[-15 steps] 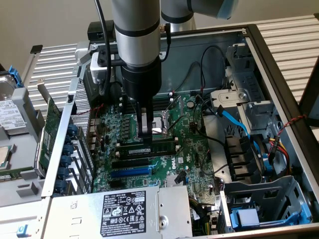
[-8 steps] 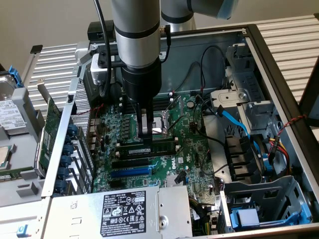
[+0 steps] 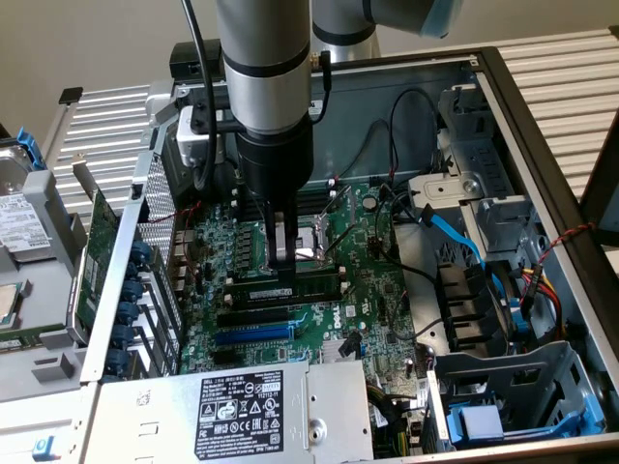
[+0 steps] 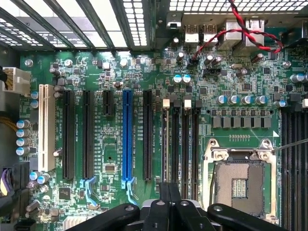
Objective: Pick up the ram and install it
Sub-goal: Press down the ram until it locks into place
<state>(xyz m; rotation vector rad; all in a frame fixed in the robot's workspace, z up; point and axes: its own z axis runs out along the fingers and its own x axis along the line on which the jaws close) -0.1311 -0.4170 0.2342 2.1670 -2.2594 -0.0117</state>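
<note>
The ram (image 3: pixel 290 288) is a thin green stick with a white label, standing on edge in a long black slot on the motherboard (image 3: pixel 329 319) of the open computer case. My gripper (image 3: pixel 282 263) comes straight down onto the stick's top edge near its middle. In the wrist view the ram (image 4: pixel 166 144) shows edge-on as a narrow line running in between the dark fingertips (image 4: pixel 163 192), which stand close together around it. The gripper (image 4: pixel 169 192) looks shut on the ram. Three more black memory slots (image 4: pixel 185 144) lie beside it.
The bare processor socket (image 4: pixel 238 180) sits close beside the memory slots. A blue slot (image 4: pixel 127 134) and black ones lie on the other side. The power supply (image 3: pixel 242 406), a blue cable (image 3: pixel 455 237), a red-black wire (image 4: pixel 240 29) and case walls surround the board. A hard drive (image 3: pixel 24 222) lies outside.
</note>
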